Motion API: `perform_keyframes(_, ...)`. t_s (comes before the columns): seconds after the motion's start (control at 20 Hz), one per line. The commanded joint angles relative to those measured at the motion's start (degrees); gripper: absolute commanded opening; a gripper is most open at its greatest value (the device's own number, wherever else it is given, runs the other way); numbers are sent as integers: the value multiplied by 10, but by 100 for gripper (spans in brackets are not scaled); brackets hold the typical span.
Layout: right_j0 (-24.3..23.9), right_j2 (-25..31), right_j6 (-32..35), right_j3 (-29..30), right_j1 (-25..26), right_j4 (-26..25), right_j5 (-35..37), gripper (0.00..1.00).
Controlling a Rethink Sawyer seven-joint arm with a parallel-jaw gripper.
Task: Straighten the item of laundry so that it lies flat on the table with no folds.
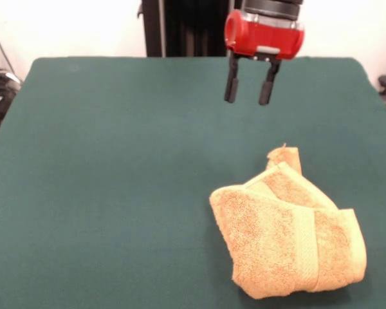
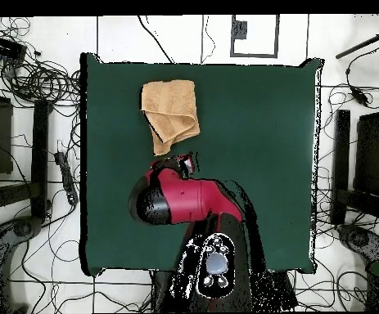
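The gripper (image 1: 249, 89) hangs above the table (image 1: 116, 180) with its 2 black fingers (image 1: 231, 84) spread apart and nothing between them, its red body above. It is clear of the towel (image 1: 289, 235), which lies on the cloth just beyond the fingertips. The towel is folded over on itself, 1 woven band (image 1: 305, 248) running across its top layer and a narrow corner (image 1: 285, 156) sticking out toward the gripper. In the overhead view the towel (image 2: 170, 111) has its long axis running from the gripper toward the table's far edge, near that edge and nearer 1 side edge. Bare green table spreads wide from the towel toward the other side.
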Motion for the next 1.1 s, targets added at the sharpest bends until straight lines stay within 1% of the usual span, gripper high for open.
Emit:
perform_keyframes(0.05,46,11,85,2,28,2,40,100)
perform_keyframes(0.25,35,25,75,5,19,10,58,100)
perform_keyframes(0.4,11,50,64,14,17,15,69,100)
perform_keyframes(0.55,3,57,65,24,23,11,52,100)
perform_keyframes(0.7,-14,77,57,40,18,0,30,100)
perform_keyframes(0.85,-37,102,47,45,14,-1,29,100)
perform_keyframes(0.95,-46,107,41,48,11,-8,25,100)
perform_keyframes(1.1,-61,124,24,53,-9,-14,43,100)
